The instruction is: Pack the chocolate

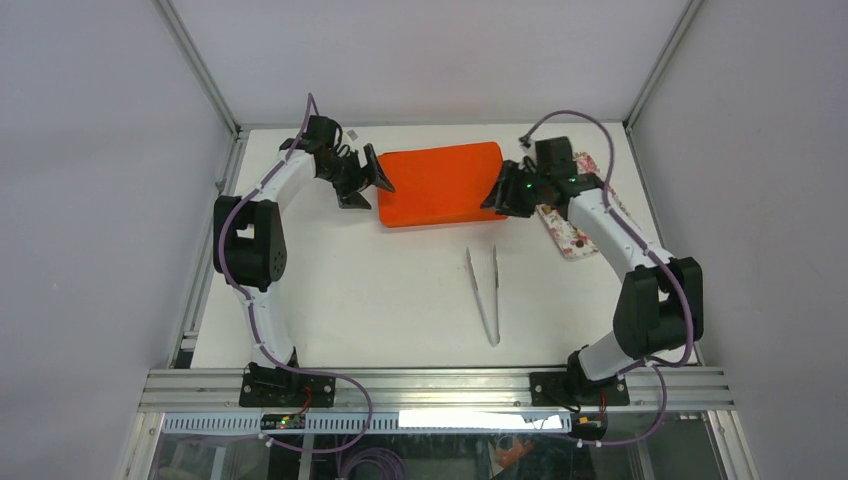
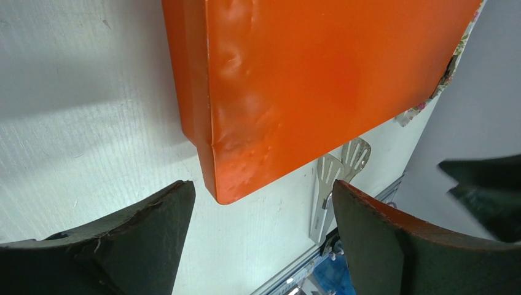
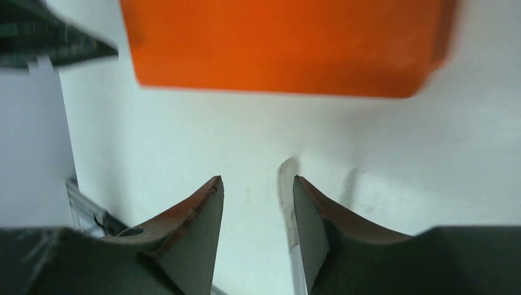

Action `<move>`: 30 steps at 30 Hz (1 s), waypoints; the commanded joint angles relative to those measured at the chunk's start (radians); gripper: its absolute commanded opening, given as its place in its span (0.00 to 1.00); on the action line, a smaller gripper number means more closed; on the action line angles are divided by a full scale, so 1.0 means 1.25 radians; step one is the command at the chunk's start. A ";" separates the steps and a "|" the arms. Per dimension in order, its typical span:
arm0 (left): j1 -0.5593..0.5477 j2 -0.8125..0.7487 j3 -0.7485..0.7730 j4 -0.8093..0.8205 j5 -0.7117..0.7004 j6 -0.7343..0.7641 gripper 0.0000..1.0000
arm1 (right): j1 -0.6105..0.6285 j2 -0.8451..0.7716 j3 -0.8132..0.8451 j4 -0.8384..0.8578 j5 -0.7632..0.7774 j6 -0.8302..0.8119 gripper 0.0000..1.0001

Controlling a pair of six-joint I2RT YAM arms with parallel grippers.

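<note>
You have the white worktop [image 1: 350,290] with the orange box [image 1: 440,183] lying flat at its far middle. The floral tray [image 1: 567,235] lies just right of the box, partly under the right arm. The left tool [image 1: 368,190] hovers at the box's left end, spread wide and empty. The right tool [image 1: 497,192] sits at the box's right end, its gap narrow and empty. Metal tweezers [image 1: 484,290] lie nearer you than the box. You cannot tell where the chocolate is.
</note>
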 commanded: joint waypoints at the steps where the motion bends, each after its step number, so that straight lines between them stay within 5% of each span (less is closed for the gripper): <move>1: 0.006 -0.010 0.034 0.029 0.011 -0.005 0.86 | 0.159 -0.051 -0.072 0.084 0.047 0.014 0.49; 8: 0.007 -0.013 0.006 0.061 -0.002 -0.048 0.87 | 0.335 0.022 -0.085 0.219 0.127 0.085 0.49; 18: 0.026 -0.007 0.003 0.070 0.013 -0.043 0.89 | 0.356 0.230 0.058 0.236 0.105 0.104 0.48; 30: 0.053 0.014 0.005 0.064 0.033 -0.041 0.90 | 0.351 0.327 0.173 0.218 0.118 0.086 0.48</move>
